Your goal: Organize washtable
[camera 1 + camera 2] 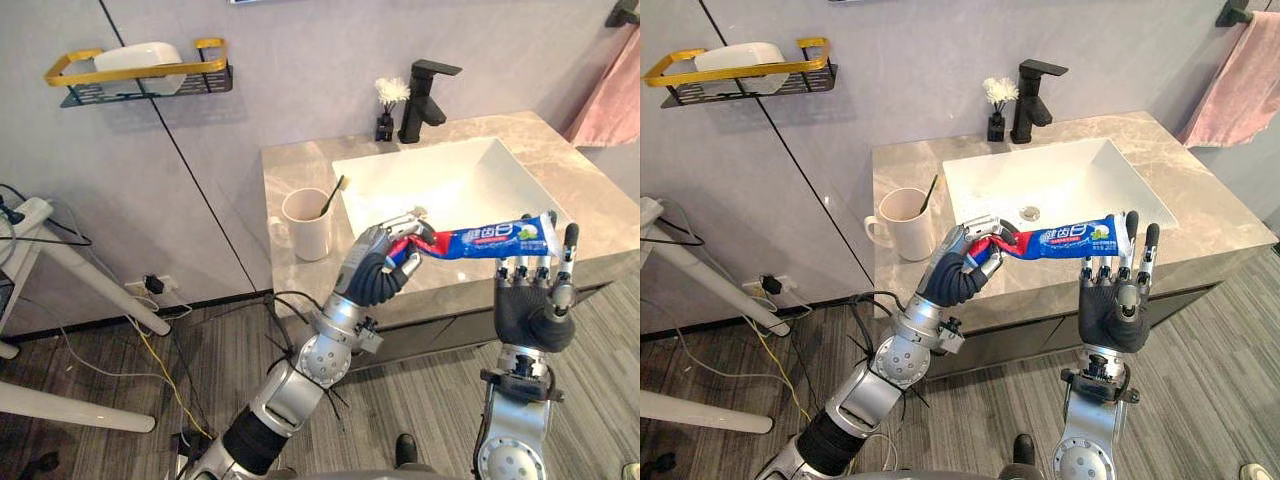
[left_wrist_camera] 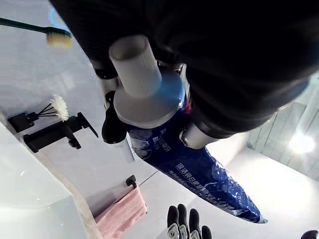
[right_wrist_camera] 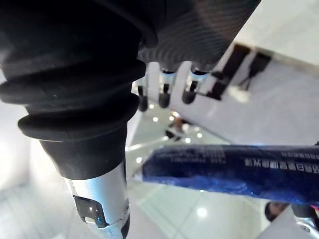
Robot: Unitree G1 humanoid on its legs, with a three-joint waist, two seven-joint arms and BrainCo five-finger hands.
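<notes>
Currently the left hand (image 1: 378,268) is raised at the near edge of the counter (image 1: 290,170), its fingers and thumb curled tight round the neck end of the toothpaste tube (image 1: 485,240). In the left wrist view the tube's white ribbed cap (image 2: 135,67) juts out past the curled fingers, and the blue body runs away from the palm. The tube lies roughly level in the air over the counter's front edge, stretching from the left hand across to the right hand (image 1: 535,305).

The right hand stands upright, fingers straight and slightly spread, pointing up and clasping nothing. The tube's flat crimped end reaches the level of its fingertips, just beside them; whether it touches them I cannot tell. In the right wrist view the tube crosses in front of the palm with the fingers uncurled.

Just beyond the left hand, toward its outer side, a pale cup (image 1: 307,225) stands on the counter with a toothbrush (image 1: 332,196) leaning in it. Beyond and between the two hands lies the white basin (image 1: 450,175); farther back stand a black faucet (image 1: 425,98) and a small dark bottle with a white flower (image 1: 388,105). A pink towel (image 1: 610,100) hangs well beyond the right hand, to its outer side. A gold-rimmed wall shelf (image 1: 140,75) sits well apart, out past the left hand.
</notes>
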